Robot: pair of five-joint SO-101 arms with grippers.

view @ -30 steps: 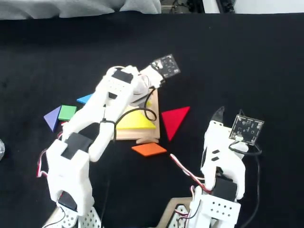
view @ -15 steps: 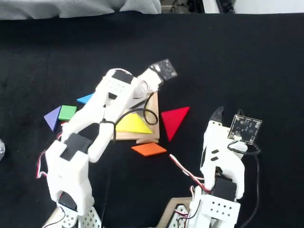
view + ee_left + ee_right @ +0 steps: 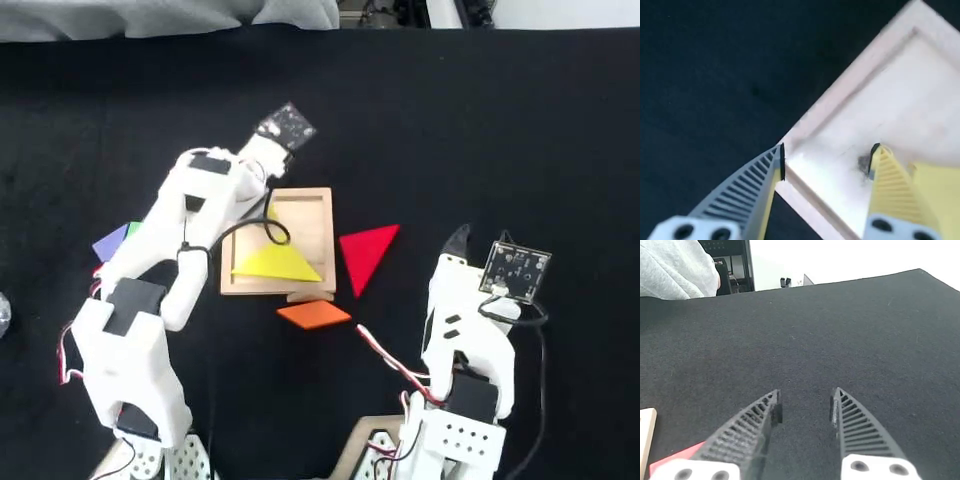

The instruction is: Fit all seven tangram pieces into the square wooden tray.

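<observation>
Left gripper (image 3: pixel 827 161) is straddling the wooden tray (image 3: pixel 840 97) corner, wide, empty; right gripper (image 3: pixel 805 409) is hovering parted. Red triangle (image 3: pixel 366 254): probably light, stiff, thin, so pinch across edges.

Left arm (image 3: pixel 190 250): white, stretched from its base near the left end of the near edge of the counter (image 3: pixel 500 120) toward the middle, wrist bent downward.
Left claw (image 3: pixel 827 160): points down, jaws parted, nothing between them.
Right arm (image 3: pixel 465 340): white, folded by the near edge, right of centre.
Right claw (image 3: pixel 805 407): jaws apart, empty, tips toward the far edge.
</observation>
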